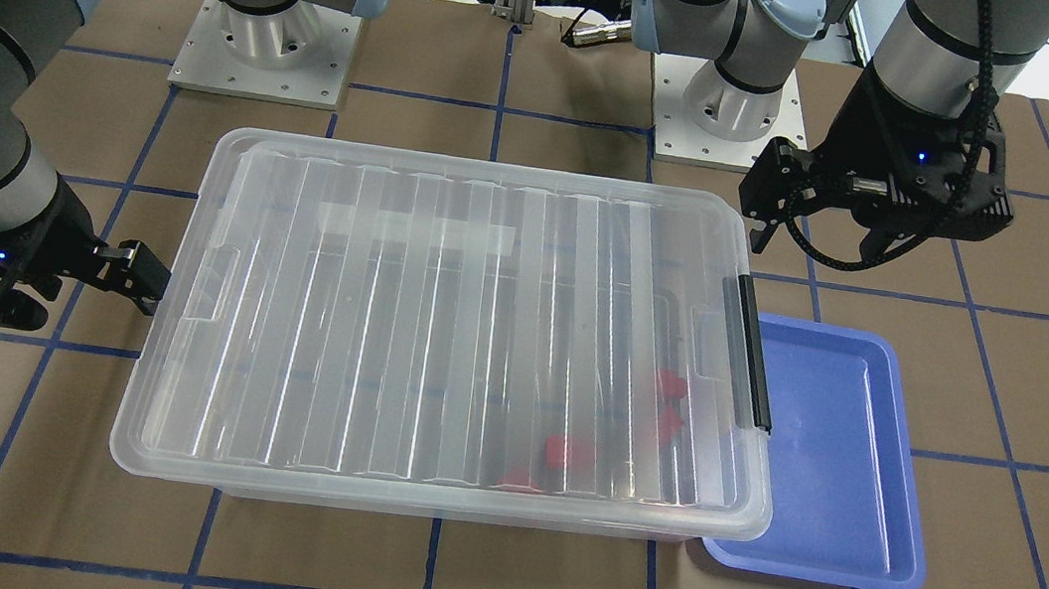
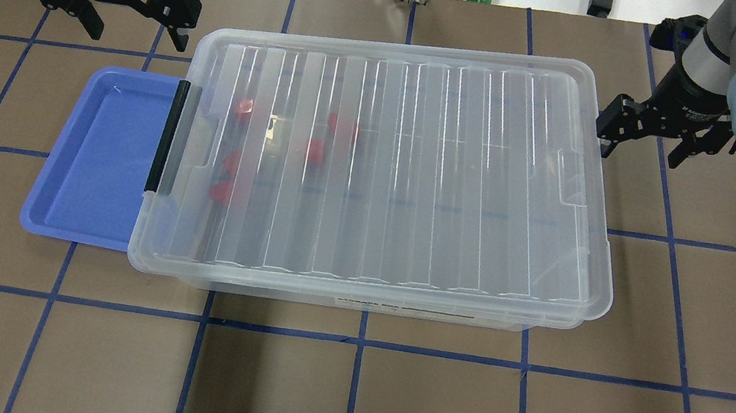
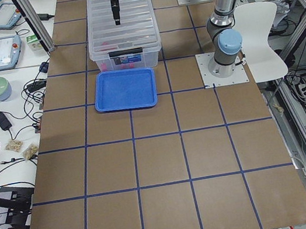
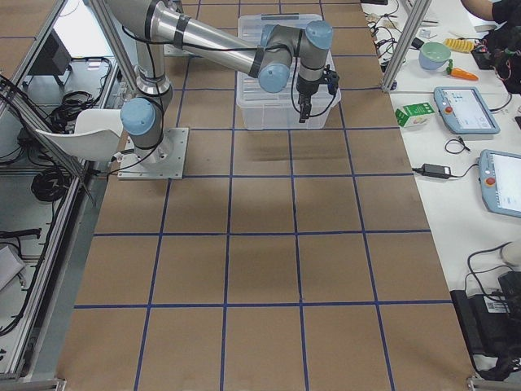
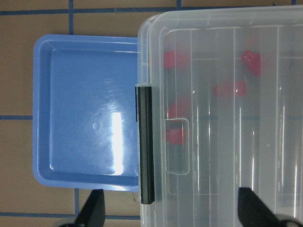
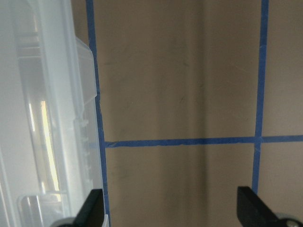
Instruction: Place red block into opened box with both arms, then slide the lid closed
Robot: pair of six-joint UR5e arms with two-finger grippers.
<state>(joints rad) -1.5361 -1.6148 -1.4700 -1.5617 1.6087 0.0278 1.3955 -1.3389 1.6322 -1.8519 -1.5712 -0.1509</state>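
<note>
We judge the job done — lid (image 2: 412, 169) covers the box (image 2: 351, 303), red blocks (image 2: 314, 150) inside, so left end effector (image 2: 135, 33) and right end effector (image 2: 640, 145) hang released beside the box.

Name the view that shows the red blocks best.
The left wrist view: the red blocks are closest and largest there, five seen through the lid. The overhead view shows them small; the front-facing one only as blurred patches; exterior left as a faint pink smudge. Exterior right and the right wrist view show none.
</note>
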